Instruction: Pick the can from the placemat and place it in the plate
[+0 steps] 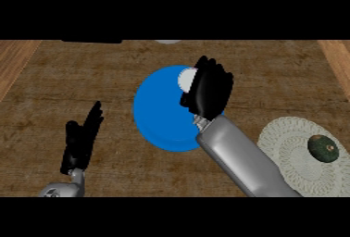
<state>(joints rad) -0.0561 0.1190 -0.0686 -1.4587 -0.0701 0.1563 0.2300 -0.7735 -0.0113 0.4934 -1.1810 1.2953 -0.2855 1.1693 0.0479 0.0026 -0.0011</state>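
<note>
blue plate (159, 121) under right hand (207, 89) gripping unlabelled can (186, 77).

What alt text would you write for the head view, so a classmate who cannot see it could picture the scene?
The robot's right hand is over a round blue plate on a brown counter, its fingers around a pale can. A dark green round object sits on a white woven placemat at right; the left hand rests open at lower left.

We find no readable text, label, brand, number or sign on any surface or object in the head view.
</note>
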